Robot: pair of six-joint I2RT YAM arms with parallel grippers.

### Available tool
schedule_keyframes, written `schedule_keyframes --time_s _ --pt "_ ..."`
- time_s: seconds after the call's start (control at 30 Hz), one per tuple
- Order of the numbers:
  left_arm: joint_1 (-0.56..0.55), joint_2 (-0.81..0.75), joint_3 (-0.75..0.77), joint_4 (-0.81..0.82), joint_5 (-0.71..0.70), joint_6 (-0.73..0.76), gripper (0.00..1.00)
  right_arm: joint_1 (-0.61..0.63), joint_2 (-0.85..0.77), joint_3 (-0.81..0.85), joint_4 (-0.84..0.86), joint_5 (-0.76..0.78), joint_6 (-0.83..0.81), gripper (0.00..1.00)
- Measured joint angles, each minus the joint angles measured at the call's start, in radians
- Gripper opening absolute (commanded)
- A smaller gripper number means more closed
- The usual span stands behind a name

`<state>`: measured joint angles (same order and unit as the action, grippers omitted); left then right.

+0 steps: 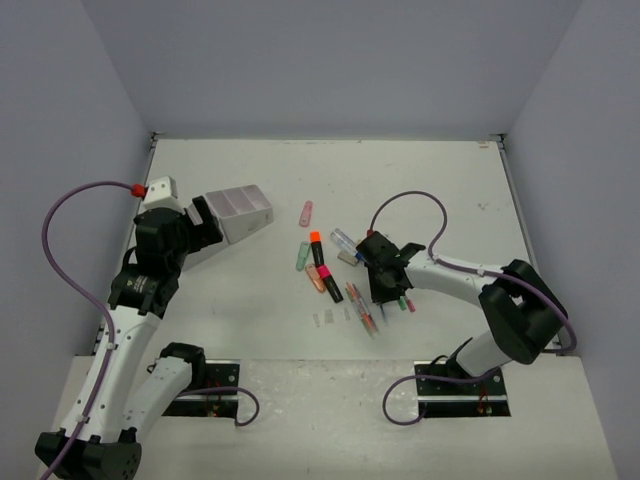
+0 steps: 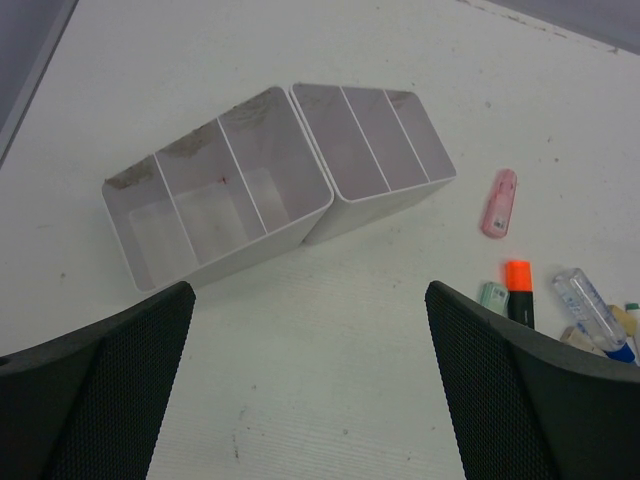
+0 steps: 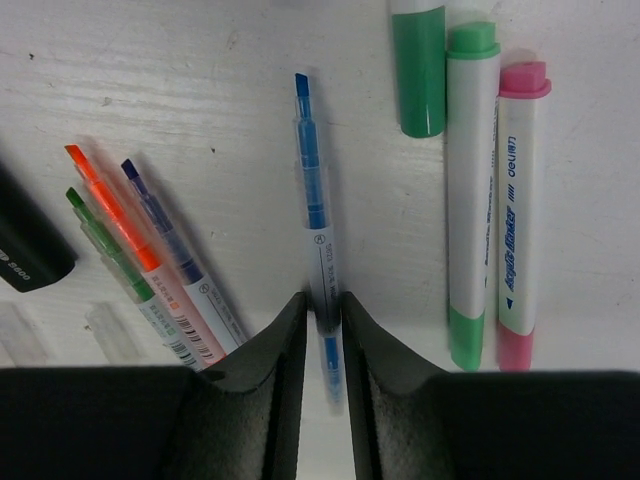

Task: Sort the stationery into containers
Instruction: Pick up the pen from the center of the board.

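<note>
Two white compartment trays (image 1: pixel 238 211) stand side by side at the back left; in the left wrist view the left tray (image 2: pixel 243 254) and right tray (image 2: pixel 372 138) look empty. My left gripper (image 1: pixel 205 232) is open and empty over bare table in front of them (image 2: pixel 308 295). The stationery lies scattered mid-table (image 1: pixel 335 278). My right gripper (image 1: pixel 383 296) is down among it, shut (image 3: pixel 324 320) on a thin blue pen (image 3: pixel 314 190) that lies on the table and points away from the jaws.
Left of the blue pen lie thin orange (image 3: pixel 112 212), green (image 3: pixel 100 245) and purple (image 3: pixel 165 235) pens; right of it lie a green marker (image 3: pixel 467 190) and a pink marker (image 3: pixel 522 200). A pink piece (image 2: pixel 499 203) and an orange-capped marker (image 2: pixel 518 288) lie right of the trays.
</note>
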<state>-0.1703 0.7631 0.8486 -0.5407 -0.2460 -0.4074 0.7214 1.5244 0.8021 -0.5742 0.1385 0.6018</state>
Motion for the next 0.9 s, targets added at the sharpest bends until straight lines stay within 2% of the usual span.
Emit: schedule_keyframes --time_s 0.23,0.33,0.43,0.5,0.6,0.67,0.77,0.8,0.9 --pt "0.0 0.001 0.0 0.0 0.025 -0.002 1.0 0.001 0.01 0.011 0.0 0.003 0.027 0.0" --pt "-0.006 0.006 0.0 -0.001 0.059 -0.022 1.0 0.004 -0.01 0.005 -0.012 0.018 0.04 0.0" --pt "-0.072 0.021 0.0 -0.001 0.063 -0.059 1.0 0.016 -0.08 -0.004 -0.048 0.035 0.052 0.0" --pt "-0.183 0.044 0.0 0.002 0.031 -0.1 1.0 0.028 -0.176 -0.005 -0.079 0.039 0.054 0.0" --pt "-0.431 0.101 0.0 0.003 -0.077 -0.179 1.0 0.044 -0.371 0.002 -0.115 0.042 0.054 0.0" --pt "-0.606 0.163 0.003 0.002 -0.161 -0.246 1.0 0.048 -0.499 0.016 -0.136 0.045 0.053 0.0" --pt "-0.807 0.314 0.035 -0.034 -0.283 -0.368 0.99 0.049 -0.641 0.048 -0.169 0.057 0.052 0.0" --pt "-0.86 0.384 0.063 -0.05 -0.329 -0.406 0.95 0.049 -0.668 0.059 -0.185 0.065 0.052 0.0" --pt "-0.962 0.56 0.125 -0.063 -0.393 -0.485 0.74 0.049 -0.701 0.082 -0.224 0.089 0.05 0.0"
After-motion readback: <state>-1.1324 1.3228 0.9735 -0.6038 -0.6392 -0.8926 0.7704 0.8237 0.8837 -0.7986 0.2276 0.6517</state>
